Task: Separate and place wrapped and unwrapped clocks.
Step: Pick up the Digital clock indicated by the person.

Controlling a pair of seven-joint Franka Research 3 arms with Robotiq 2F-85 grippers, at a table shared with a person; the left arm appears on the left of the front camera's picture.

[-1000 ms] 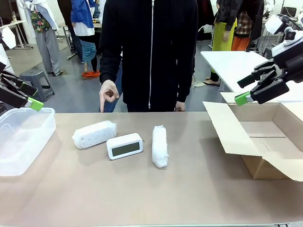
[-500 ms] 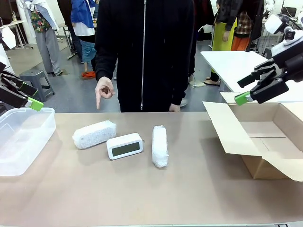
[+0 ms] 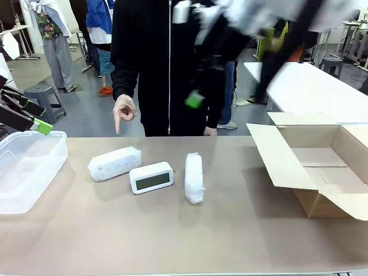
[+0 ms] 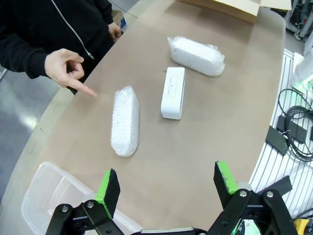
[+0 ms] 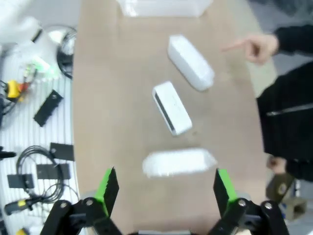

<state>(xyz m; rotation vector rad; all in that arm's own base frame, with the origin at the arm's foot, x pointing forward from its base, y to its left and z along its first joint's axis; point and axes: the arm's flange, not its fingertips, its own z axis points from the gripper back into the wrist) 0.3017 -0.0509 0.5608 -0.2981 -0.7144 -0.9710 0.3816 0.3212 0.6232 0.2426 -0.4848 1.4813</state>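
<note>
White foam wrap covers two of the three clocks, and all three lie loose in a row on the bench (image 3: 230, 230), nearer its far edge than its near one. The left bundle (image 3: 114, 163) sits slantwise toward the left edge. The bare clock (image 3: 151, 177) stands just beside it, screen toward the near edge, not touching. The right bundle (image 3: 194, 177) lies just past the clock, end-on to the far edge. A clear tub (image 3: 49, 178) rests at the left edge and an open cardboard box (image 3: 322, 207) at the right edge, and no clock shows inside either.

Sorting looks not yet begun: no clock is lifted and none is placed. The left gripper (image 4: 166, 171) hangs over the tub with its jaws wide apart and nothing between them. The right gripper (image 5: 165, 176), its arm a blur above the far edge in the front view, looks down on the row from high up, jaws likewise spread and bare. A person's hand (image 3: 124, 110) at the far edge points a finger down toward the left bundle, which suggests that one as the first pick. All three placements are left to do, and which container takes which kind cannot be told.
</note>
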